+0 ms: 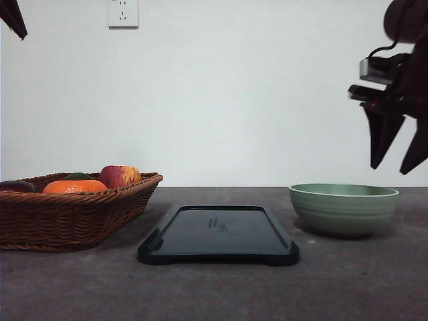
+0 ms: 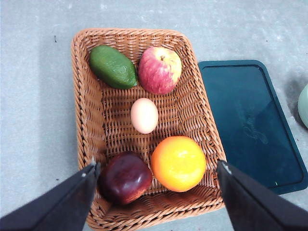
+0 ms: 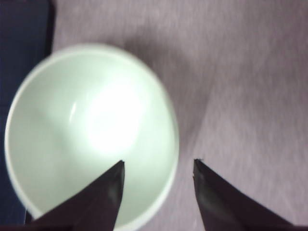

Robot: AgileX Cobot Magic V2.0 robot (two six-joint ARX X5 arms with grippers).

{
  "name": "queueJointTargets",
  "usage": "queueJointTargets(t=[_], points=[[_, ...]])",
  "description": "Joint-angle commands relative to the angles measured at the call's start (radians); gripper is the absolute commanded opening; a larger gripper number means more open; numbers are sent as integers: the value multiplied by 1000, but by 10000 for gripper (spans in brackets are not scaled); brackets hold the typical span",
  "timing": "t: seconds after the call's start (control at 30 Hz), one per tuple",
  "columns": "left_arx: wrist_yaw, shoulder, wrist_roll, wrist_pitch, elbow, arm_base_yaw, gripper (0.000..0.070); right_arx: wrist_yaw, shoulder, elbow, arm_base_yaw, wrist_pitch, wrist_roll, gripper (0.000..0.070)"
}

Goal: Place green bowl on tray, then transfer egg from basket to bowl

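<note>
The green bowl (image 1: 343,207) stands on the table to the right of the dark tray (image 1: 219,234), not on it. Just above the bowl my right gripper (image 1: 390,169) hangs open and holds nothing. In the right wrist view its open fingers (image 3: 158,162) straddle the near rim of the bowl (image 3: 91,130), just above it. The wicker basket (image 1: 73,221) sits left of the tray. The egg (image 2: 144,115) lies in the middle of the basket (image 2: 79,96). My left gripper (image 2: 157,165) hovers open over the basket, empty.
In the basket lie an avocado (image 2: 113,67), an apple (image 2: 160,70), an orange (image 2: 178,163) and a dark red fruit (image 2: 125,177) around the egg. The tray (image 2: 250,125) lies close beside the basket. A wall stands behind the table.
</note>
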Motion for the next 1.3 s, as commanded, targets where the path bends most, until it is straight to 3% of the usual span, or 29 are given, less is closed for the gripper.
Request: queueJointTargets(t=[0.0, 0.17, 0.33, 0.47, 0.83, 1.03, 1.27], points=[[6, 11, -6, 7, 26, -4, 501, 0, 50, 50, 2, -17, -11, 271], [6, 12, -6, 10, 26, -4, 501, 1, 136, 132, 2, -77, -12, 266], [6, 13, -6, 13, 26, -4, 501, 4, 169, 145, 2, -103, -16, 194], [6, 13, -6, 23, 26, -4, 501, 5, 181, 145, 2, -128, -24, 175], [6, 13, -6, 26, 26, -4, 501, 30, 195, 145, 2, -151, -44, 8], [6, 13, -6, 27, 26, -4, 501, 19, 193, 150, 4, -177, -52, 8], [6, 13, -6, 26, 26, -4, 501, 19, 193, 241, 39, -295, -78, 8]])
